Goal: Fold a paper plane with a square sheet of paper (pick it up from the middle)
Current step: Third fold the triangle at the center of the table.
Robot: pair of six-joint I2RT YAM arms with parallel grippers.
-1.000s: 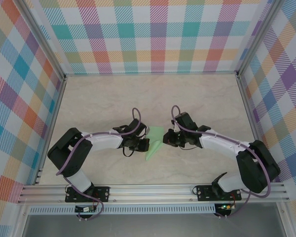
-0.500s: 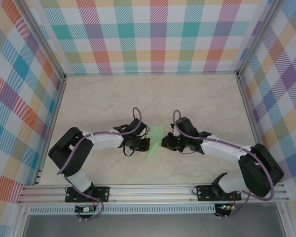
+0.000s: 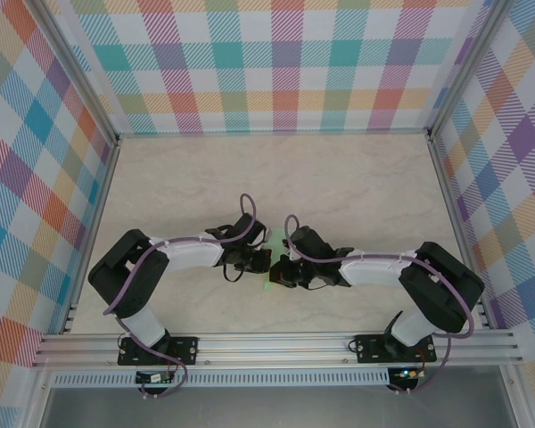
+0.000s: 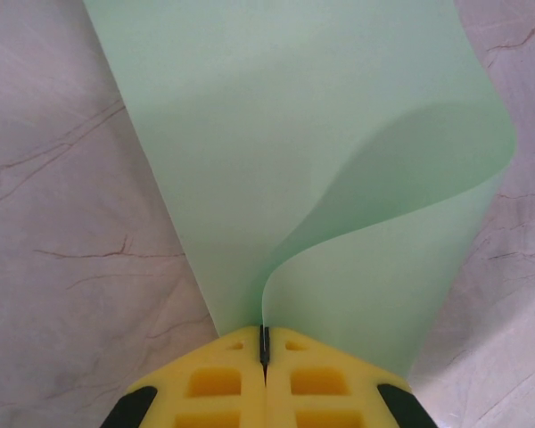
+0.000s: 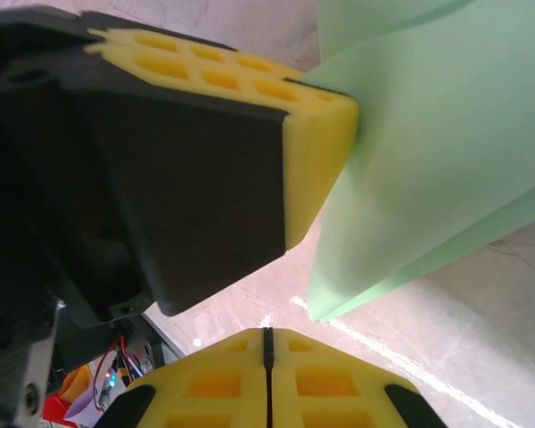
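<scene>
The pale green sheet of paper (image 4: 276,134) is folded over, and one layer curls up from the marbled table. My left gripper (image 4: 264,343) is shut on its near edge, the paper pinched between the yellow fingers (image 4: 214,383). From above, my left gripper (image 3: 259,260) and right gripper (image 3: 281,272) meet at the table's middle, and only slivers of the paper (image 3: 269,283) show beneath them. My right gripper (image 5: 266,343) is shut with nothing between its fingers. It sits just short of the paper's lower corner (image 5: 321,308), close beside the left gripper's yellow finger (image 5: 312,152).
Plaid walls (image 3: 276,62) enclose the marbled table (image 3: 276,178) on three sides. Aluminium frame rails (image 3: 276,343) run along the front, where both arm bases are bolted. The two arms crowd each other at the centre.
My right arm has swung left toward the left gripper and now covers most of the paper from above. Its jaws have shut fully. The left arm has held still.
</scene>
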